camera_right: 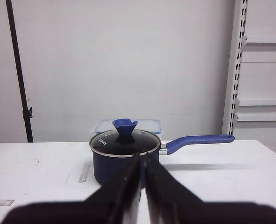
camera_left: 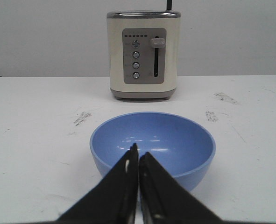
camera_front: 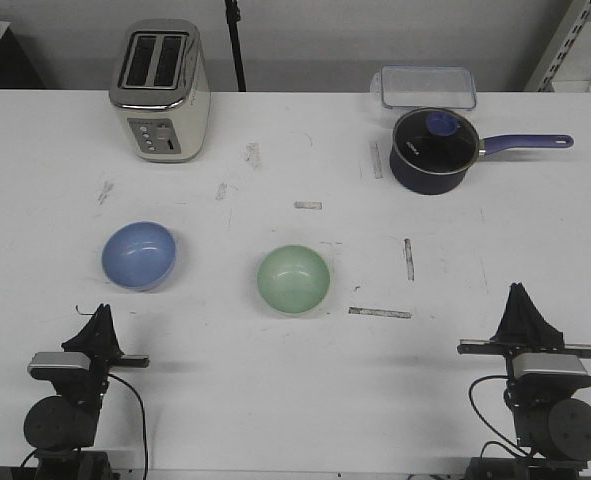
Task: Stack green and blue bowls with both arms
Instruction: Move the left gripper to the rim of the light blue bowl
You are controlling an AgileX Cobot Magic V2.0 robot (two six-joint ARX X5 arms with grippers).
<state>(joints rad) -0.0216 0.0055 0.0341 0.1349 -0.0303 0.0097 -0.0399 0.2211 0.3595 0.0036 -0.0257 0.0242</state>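
In the front view, the blue bowl (camera_front: 139, 255) and the green bowl (camera_front: 293, 278) stand apart on the table (camera_front: 275, 390), each upright and open for a grasp, while the left gripper (camera_front: 102, 318) and the right gripper (camera_front: 521, 302) wait near the front edge. In the left wrist view, the left gripper (camera_left: 138, 154) is closed and empty, pointing straight at the blue bowl (camera_left: 152, 144), probably its target. In the right wrist view, the right gripper (camera_right: 141, 161) is also closed on nothing and faces the saucepan (camera_right: 123, 156), so the green bowl is outside this view.

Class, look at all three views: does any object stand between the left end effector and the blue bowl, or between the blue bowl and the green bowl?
No. Only bare table separates the left end effector from the blue bowl, and the blue bowl from the green bowl.
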